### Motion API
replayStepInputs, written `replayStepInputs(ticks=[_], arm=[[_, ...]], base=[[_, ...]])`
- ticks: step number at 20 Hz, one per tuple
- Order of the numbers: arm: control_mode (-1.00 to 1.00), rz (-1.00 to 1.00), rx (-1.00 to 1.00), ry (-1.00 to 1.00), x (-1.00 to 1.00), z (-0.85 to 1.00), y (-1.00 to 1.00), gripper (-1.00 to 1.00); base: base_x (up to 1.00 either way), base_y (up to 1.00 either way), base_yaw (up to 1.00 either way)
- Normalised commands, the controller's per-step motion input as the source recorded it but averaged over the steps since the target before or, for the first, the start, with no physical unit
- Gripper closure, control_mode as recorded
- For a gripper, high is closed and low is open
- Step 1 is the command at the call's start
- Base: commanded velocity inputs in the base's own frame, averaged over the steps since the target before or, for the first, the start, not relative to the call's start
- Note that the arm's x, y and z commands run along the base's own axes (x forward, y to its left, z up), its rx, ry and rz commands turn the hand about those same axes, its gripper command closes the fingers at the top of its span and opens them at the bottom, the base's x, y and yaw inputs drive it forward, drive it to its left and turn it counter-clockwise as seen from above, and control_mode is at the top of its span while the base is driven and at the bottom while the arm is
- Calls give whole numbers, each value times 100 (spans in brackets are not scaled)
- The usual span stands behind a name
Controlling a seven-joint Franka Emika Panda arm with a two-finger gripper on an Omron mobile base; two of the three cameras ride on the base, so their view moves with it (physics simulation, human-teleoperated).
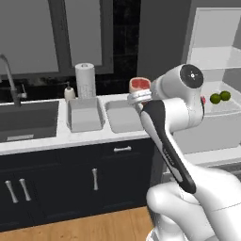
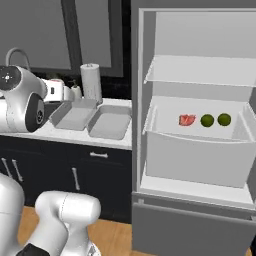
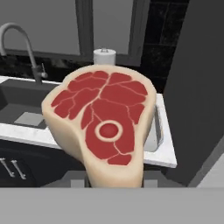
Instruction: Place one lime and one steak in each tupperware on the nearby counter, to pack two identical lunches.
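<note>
My gripper (image 1: 140, 91) is shut on the thick steak (image 1: 140, 83), a block with a red top and pale tan sides, held up in front of the counter (image 1: 61, 137). The left tupperware (image 1: 84, 115) lies beside it; both trays look bare. In the hand view the steak (image 3: 103, 127) covers the fingertips. Seen from the right, the gripper (image 2: 56, 86) hangs left of the two tupperwares (image 2: 74, 114) (image 2: 110, 122). In the open fridge, a flat red steak (image 2: 187, 120) and two limes (image 2: 207, 120) (image 2: 224, 119) lie on a shelf; the limes (image 1: 215, 98) (image 1: 225, 95) also show past my arm.
A dark sink basin (image 1: 28, 120) with a curved tap (image 1: 12, 80) lies left of the trays. A paper-towel roll (image 1: 85, 80) and a soap bottle (image 1: 69, 92) stand at the back of the counter. The fridge door bin (image 2: 192, 155) juts out on the right.
</note>
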Motion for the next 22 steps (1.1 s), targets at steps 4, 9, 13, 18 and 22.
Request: replayStepInputs(ticks=[4,9,13,18,22], arm=[[100,0,0,0,0,0,0,100],[100,0,0,0,0,0,0,100],[100,0,0,0,0,0,0,100],[100,0,0,0,0,0,0,100],[100,0,0,0,0,0,0,100]], base=[[78,46,-1],[99,17,-7],[87,37,-12],[48,83,-12],[57,96,-12]])
